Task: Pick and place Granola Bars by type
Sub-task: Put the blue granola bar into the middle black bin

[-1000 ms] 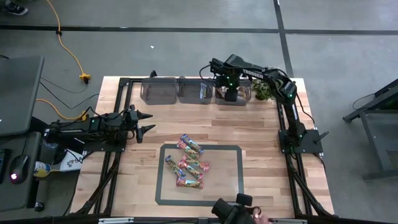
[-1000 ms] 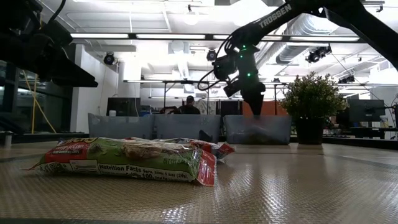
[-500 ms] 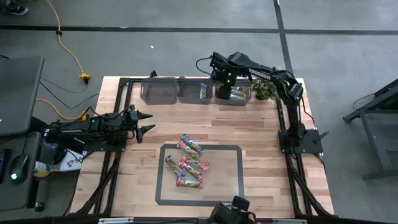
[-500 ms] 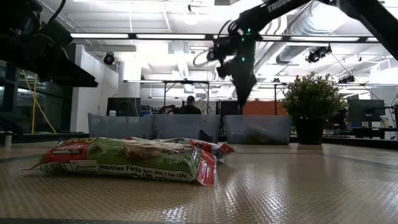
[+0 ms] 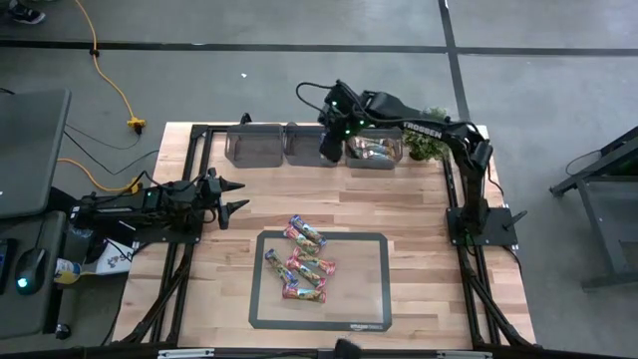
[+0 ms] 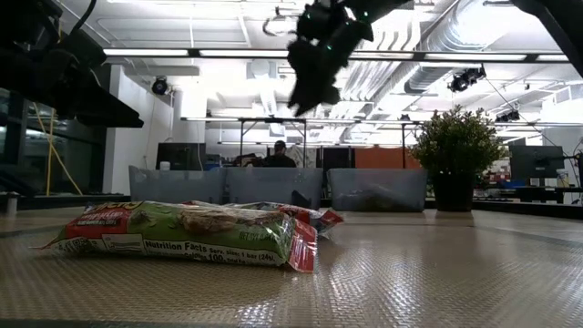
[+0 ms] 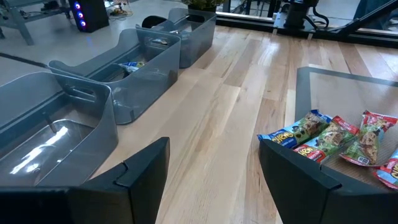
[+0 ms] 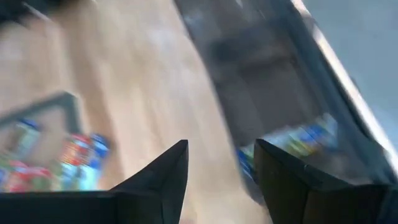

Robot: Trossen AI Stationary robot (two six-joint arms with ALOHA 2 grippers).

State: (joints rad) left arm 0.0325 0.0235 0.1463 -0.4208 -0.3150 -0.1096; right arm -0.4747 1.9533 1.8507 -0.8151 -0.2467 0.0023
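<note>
The right gripper hangs in the air above the middle bin of the three grey bins at the far edge of the table, its two fingers apart with nothing between them. The left gripper waits in the air at the left side of the table, its fingers spread wide and empty. A cluster of granola bars lies inside the dark taped rectangle near the front of the table, a blue-wrapped bar lies in the middle bin and more bars lie in the bin beside the potted plant.
</note>
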